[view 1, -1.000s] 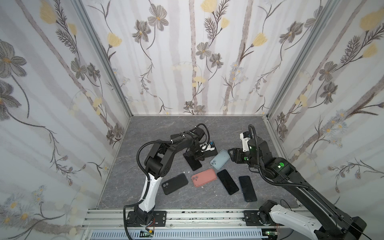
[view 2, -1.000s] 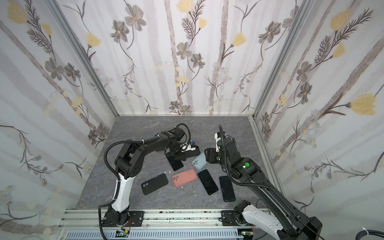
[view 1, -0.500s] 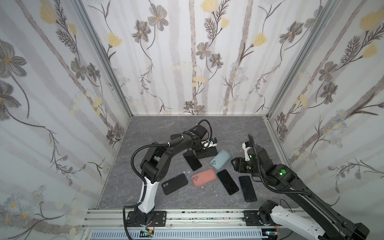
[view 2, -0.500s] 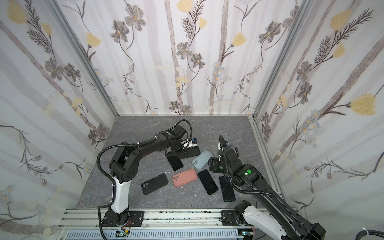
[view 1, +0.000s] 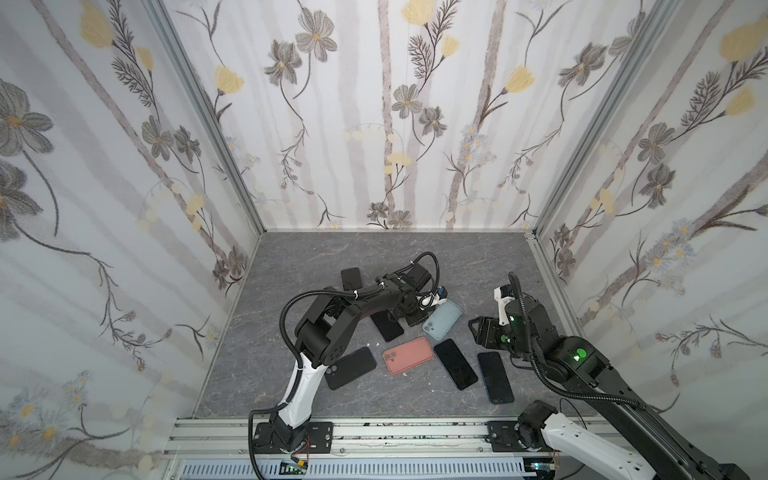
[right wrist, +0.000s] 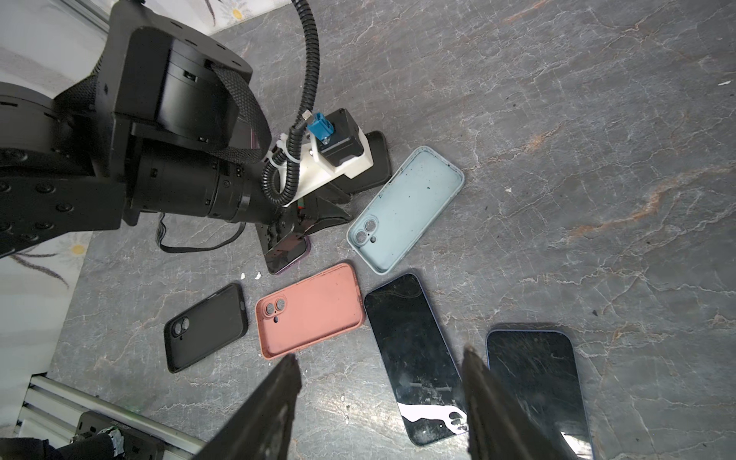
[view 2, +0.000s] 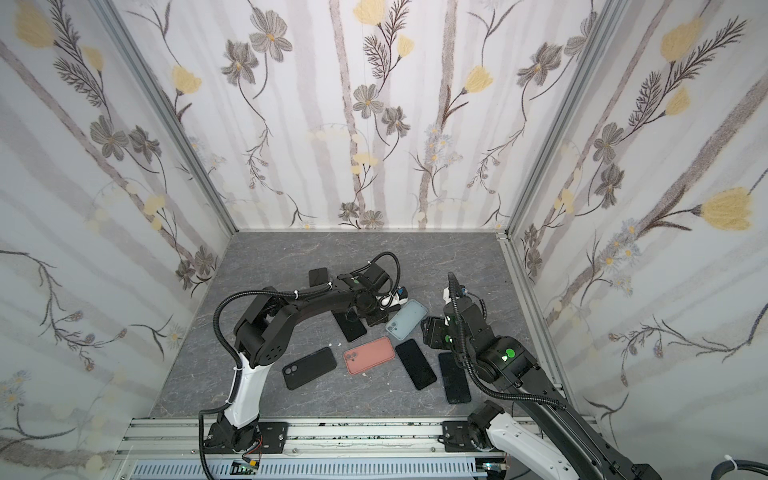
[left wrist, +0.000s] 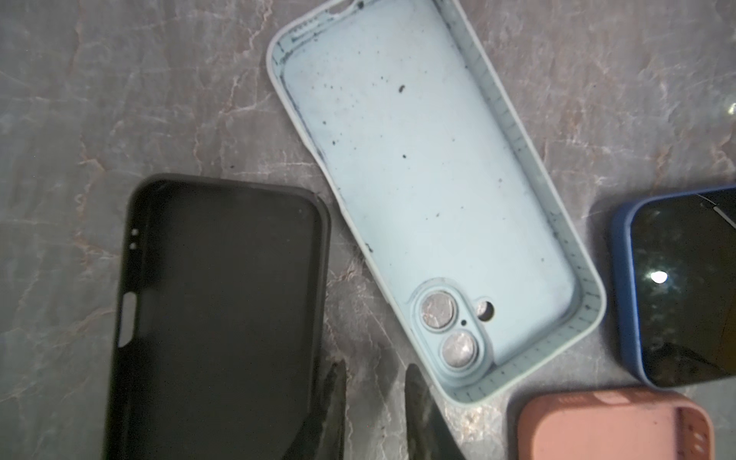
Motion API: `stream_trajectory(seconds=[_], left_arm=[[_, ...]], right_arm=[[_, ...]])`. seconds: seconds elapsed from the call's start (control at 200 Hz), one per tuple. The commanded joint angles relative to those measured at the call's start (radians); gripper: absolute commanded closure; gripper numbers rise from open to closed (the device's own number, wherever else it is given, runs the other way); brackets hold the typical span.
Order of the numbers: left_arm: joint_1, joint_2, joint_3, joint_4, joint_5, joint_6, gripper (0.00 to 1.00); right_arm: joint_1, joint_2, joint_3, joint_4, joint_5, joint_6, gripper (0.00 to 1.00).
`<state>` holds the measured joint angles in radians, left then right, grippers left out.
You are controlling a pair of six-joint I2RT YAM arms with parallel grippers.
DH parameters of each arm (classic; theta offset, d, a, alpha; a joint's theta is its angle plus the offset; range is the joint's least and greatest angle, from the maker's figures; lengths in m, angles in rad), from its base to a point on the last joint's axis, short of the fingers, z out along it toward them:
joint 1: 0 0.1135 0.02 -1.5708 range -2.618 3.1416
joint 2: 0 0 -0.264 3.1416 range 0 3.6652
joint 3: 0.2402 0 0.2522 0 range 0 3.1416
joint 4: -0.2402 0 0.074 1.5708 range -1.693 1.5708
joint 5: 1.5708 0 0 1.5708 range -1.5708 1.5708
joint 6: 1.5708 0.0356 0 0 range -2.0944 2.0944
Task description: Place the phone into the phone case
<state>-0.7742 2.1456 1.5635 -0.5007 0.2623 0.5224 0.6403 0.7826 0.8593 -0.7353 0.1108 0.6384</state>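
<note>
Right now the left gripper (left wrist: 374,382), narrowly parted and empty, is hovering between a matte black case (left wrist: 223,318) and the pale-blue silicone phone case (view 1: 443,319), the dark glass phone (view 1: 388,326) lying at its three o'clock; descending risks shoving either case. The right gripper (right wrist: 380,358) is hanging wide, empty.
</note>
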Motion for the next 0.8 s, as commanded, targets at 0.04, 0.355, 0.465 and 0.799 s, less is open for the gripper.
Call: stream_trajectory(seconds=[0.04, 0.355, 0.465, 0.799], left_arm=[[-0.023, 0.015, 0.016, 0.026, -0.024, -0.005, 0.74], [-0.055, 0.032, 0.05, 0.067, -0.033, -0.048, 0.71], [-0.054, -0.001, 0.036, 0.085, -0.03, -0.059, 0.69], [0.013, -0.323, -0.115, 0.183, -0.23, -0.374, 0.62]], right_arm=[[0.002, -0.007, -0.003, -0.001, 0.012, 0.01, 0.36], [0.001, -0.007, -0.033, -0.023, 0.017, 0.019, 0.36], [0.001, 0.013, -0.057, -0.049, 0.011, 0.03, 0.33], [0.124, 0.07, -0.267, 0.012, 0.0, 0.162, 0.13]])
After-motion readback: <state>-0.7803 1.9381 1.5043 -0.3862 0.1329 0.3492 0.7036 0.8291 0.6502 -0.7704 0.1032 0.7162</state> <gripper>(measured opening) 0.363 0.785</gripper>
